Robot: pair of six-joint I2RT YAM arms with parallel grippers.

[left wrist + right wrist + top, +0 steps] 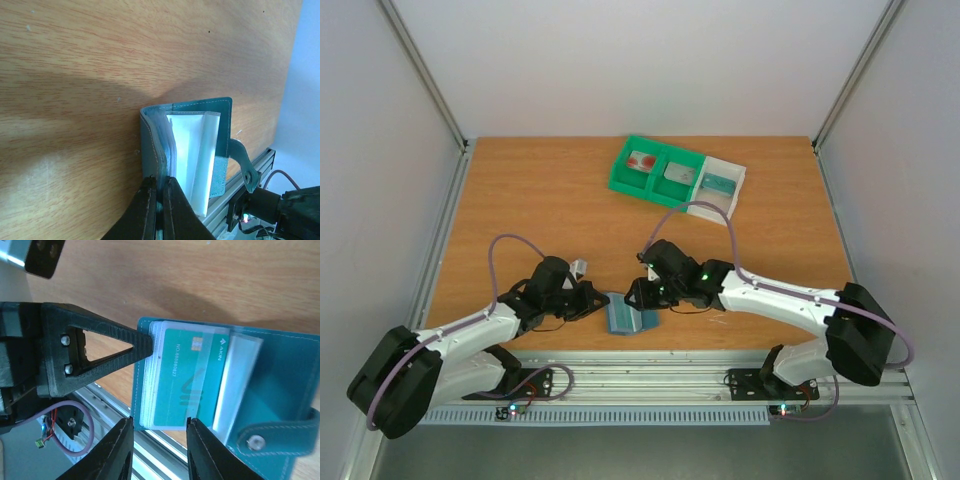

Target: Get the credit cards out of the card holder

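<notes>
The blue-grey card holder (628,316) lies spread near the table's front edge, between both arms. My left gripper (160,181) is shut on the edge of the holder's left cover (150,137), holding that half raised. In the right wrist view a teal credit card (187,375) sits in the top clear sleeve of the card holder (282,370). My right gripper (159,421) stands open, its fingertips either side of the sleeve stack's lower edge. Its strap with a snap (256,442) hangs to the right.
A tray at the back has two green compartments (660,185) and a white one (735,172). They hold a white card with red marks (642,162), a grey card (678,173) and a teal card (718,184). The aluminium rail (650,370) runs just beyond the front edge.
</notes>
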